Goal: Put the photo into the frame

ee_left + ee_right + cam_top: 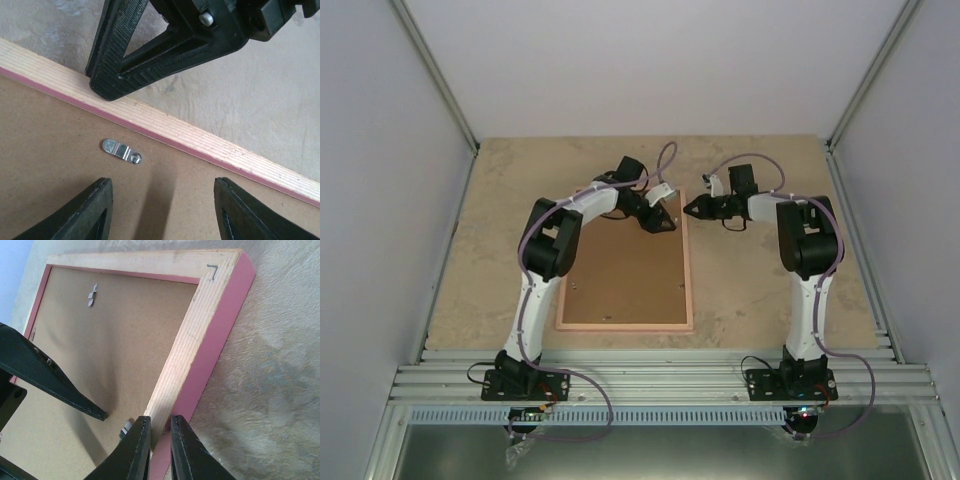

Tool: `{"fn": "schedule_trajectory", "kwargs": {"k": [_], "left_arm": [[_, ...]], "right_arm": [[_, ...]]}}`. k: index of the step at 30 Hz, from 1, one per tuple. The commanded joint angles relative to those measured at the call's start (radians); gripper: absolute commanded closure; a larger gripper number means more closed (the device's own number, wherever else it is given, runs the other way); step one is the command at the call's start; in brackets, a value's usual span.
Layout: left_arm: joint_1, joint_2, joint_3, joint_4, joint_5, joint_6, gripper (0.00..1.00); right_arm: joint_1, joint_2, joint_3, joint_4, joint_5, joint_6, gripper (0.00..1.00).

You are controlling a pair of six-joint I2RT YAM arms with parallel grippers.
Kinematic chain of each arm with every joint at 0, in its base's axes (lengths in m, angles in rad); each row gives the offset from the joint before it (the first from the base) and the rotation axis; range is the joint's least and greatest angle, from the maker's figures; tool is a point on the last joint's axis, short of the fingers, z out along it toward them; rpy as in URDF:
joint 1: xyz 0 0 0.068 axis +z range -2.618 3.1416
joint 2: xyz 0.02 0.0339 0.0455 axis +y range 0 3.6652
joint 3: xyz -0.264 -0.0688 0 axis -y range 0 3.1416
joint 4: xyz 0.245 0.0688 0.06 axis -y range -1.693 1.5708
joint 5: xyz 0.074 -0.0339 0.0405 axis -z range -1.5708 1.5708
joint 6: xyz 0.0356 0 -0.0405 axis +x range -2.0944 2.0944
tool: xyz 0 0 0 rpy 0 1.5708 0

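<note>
- The frame [625,325] lies back-up on the desk [740,290], its long sides running near to far. Its near short end sits close to the desk's near edge, and its far end reaches well past mid-desk.
- There's plenty of room: bare desk runs along the frame's left side, along its right side, and across the whole stretch to the far edge.
- Both arms reach in from the near edge and meet over the frame's far right corner, and there it is tight.
- The brown backing board [620,275] fills the frame inside pale wood rails. Pink shows on the inner lip and down the outer side.
- The left tool [162,185] has its jaws standing well apart with nothing between them. It hangs over the backing board just inside the rail near that far right corner.
- A small metal turn clip [121,151] lies flat on the board ahead of the left tool's fingers, clear of both.
- The right tool [160,419] is all but closed, with only a thin slit between its fingers, and grips nothing that shows.
- Its tips are down on the rail's outer edge, where wood meets pink, and the left wrist view shows a tip planted on the pale wood.
- The two tools sit near each other, and the rail's inner lip runs between them.
</note>
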Motion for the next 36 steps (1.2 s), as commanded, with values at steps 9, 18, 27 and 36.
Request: {"fn": "schedule_trajectory", "kwargs": {"k": [9,18,27,36], "left_arm": [[-0.047,0.15,0.195,-0.17,0.002,0.05,0.41],[-0.088,0.178,0.234,-0.313,0.069,0.179,0.52],[-0.079,0.136,0.191,-0.3,0.051,0.235,0.62],[0.016,-0.026,0.157,-0.042,0.011,-0.033,0.46]], "right_arm": [[0.027,0.038,0.01,-0.099,0.013,-0.016,0.86],[0.03,0.053,0.034,-0.108,0.014,-0.015,0.86],[0.029,0.054,0.039,-0.109,0.017,-0.014,0.86],[0.024,0.01,0.029,-0.116,0.019,-0.031,0.86]]}}
